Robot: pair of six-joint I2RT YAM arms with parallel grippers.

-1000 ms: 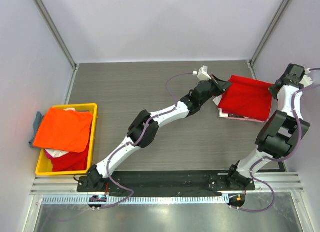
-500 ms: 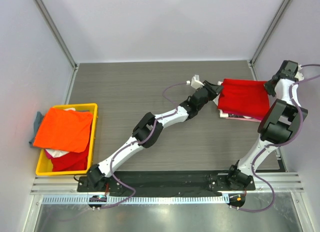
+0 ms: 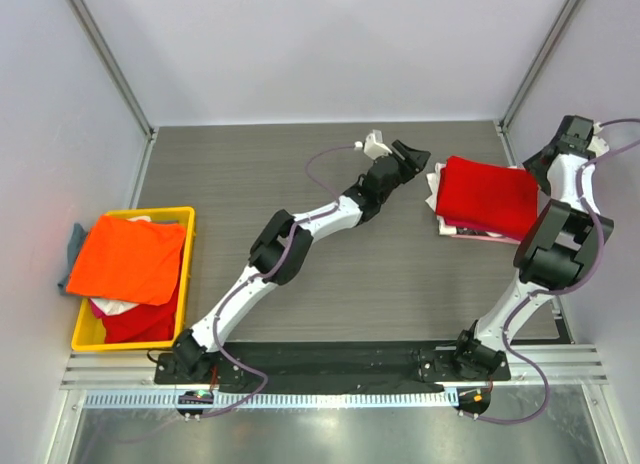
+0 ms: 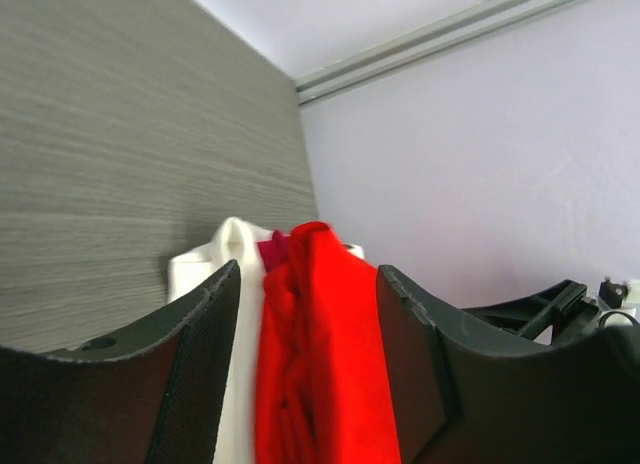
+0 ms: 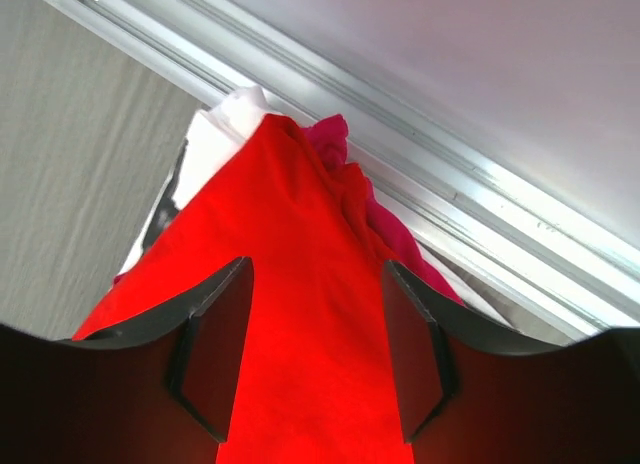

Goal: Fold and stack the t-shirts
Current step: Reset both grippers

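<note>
- Red t-shirt (image 3: 487,196), folded into a rectangle, is laid on top of a small stack at the far right of the table (image 3: 250,174), close to the right wall.
- Under it a white t-shirt (image 3: 432,192) is seen sticking out at the stack's left edge, and a magenta t-shirt (image 3: 470,234) along its near edge.
- The left gripper (image 4: 308,272) is held just beside the left edge of the stack without touching it. Its jaws are spread wide and nothing is held.
- The right gripper (image 5: 315,267) is poised at the far right corner of the stack. Its jaws are likewise parted wide, with the red cloth seen below and between them but not pinched.
- The table is covered in grey wood-grain and is enclosed by pale walls (image 3: 320,44) with metal rails (image 3: 105,54) running down the corners.
- A yellow crate (image 3: 190,216) is set at the left edge of the table, well apart from the stack.
- An orange t-shirt (image 3: 128,259) is spread loosely over the top of the crate. A second red shirt (image 3: 140,319) and a bit of white cloth (image 3: 105,306) are seen beneath it.
- A grey-blue cloth (image 3: 72,246) is wedged between the crate and the left wall.
</note>
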